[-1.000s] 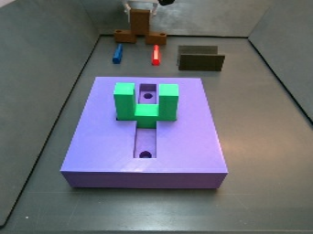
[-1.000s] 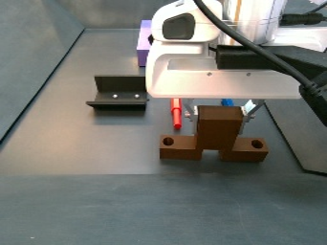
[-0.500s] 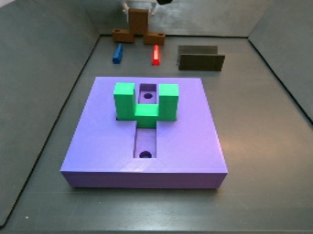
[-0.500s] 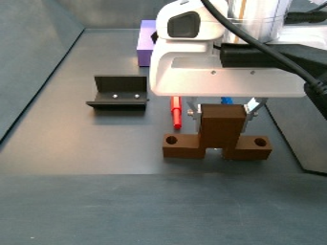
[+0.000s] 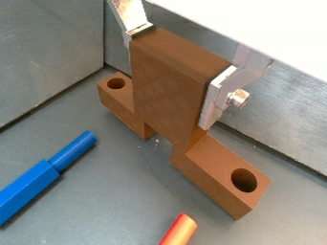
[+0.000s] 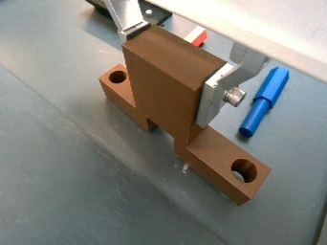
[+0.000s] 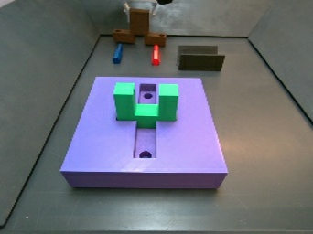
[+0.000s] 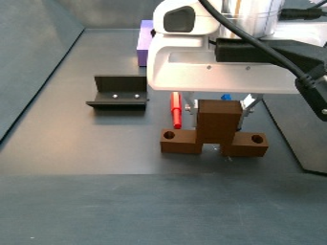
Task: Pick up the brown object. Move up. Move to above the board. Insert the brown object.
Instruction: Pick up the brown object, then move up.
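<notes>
Sitting on the desk (image 8: 76, 182) at the far end from the board, the brown object (image 5: 173, 105) has its raised middle block between the two silver fingers of the pincer (image 5: 179, 72), and both wrist views show the plates pressed flat against that block's sides, so the pincer is clenched on the brown object (image 6: 173, 96). Its long bar runs crosswise under the pincer, a round hole at each end, and in a side view the bar (image 8: 213, 142) looks to be down on or barely off the desk; I cannot tell which from here. That grip is what the coming lift depends on: the bar's long axis lies along the line joining the fingers, so it should hang level if the hold stays square. Just beside it lie a red stick (image 8: 175, 110) and a blue stick (image 6: 262, 99), near but not touching the bar. Farther along the desk stands the dark fixture (image 8: 118, 94), well apart. The board (image 7: 146, 137) lies toward the near end in a side view, with its green block (image 7: 146, 101) on top and the groove running lengthwise, so my guess is that the carry goes straight up, then along the desk toward it. No brand, label or readable writing shows on anything.
</notes>
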